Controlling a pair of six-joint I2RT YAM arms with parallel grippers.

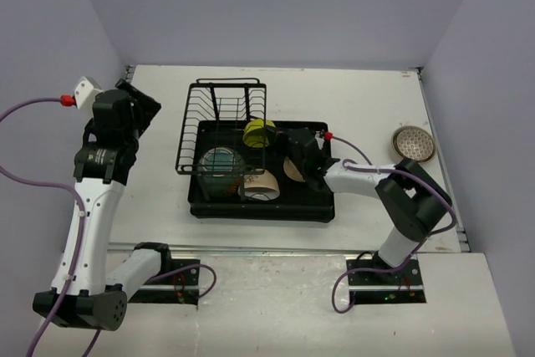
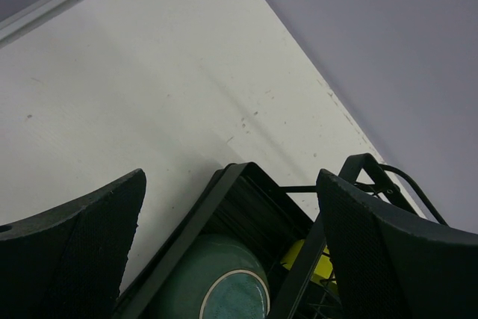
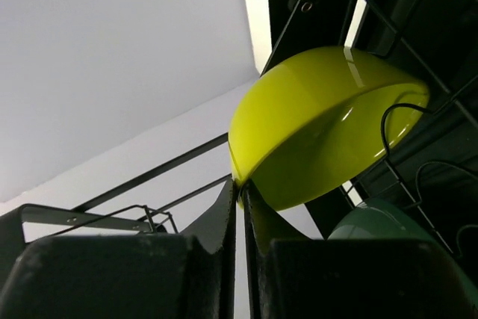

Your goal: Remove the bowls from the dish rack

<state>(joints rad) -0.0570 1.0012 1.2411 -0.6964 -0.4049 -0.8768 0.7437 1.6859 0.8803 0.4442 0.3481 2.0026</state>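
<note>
The black dish rack [image 1: 322,206] holds a yellow-green bowl [image 1: 259,133] on edge in its wire holder [image 1: 219,94]. A teal bowl [image 1: 221,165], a cream bowl with a brown band [image 1: 262,189] and part of a beige bowl [image 1: 292,170] are also in it. My right gripper [image 1: 280,138] is shut on the rim of the yellow-green bowl [image 3: 321,121], its fingertips [image 3: 240,186] pinching the rim's edge. My left gripper [image 1: 138,106] is open and empty, raised left of the rack. Its wrist view [image 2: 231,207] looks down on the teal bowl [image 2: 224,282].
A brown-patterned white bowl [image 1: 414,144] sits upright on the table to the right of the rack, near the right wall. The wire holder's bars surround the yellow-green bowl [image 2: 314,263]. Walls close the table at the back and both sides.
</note>
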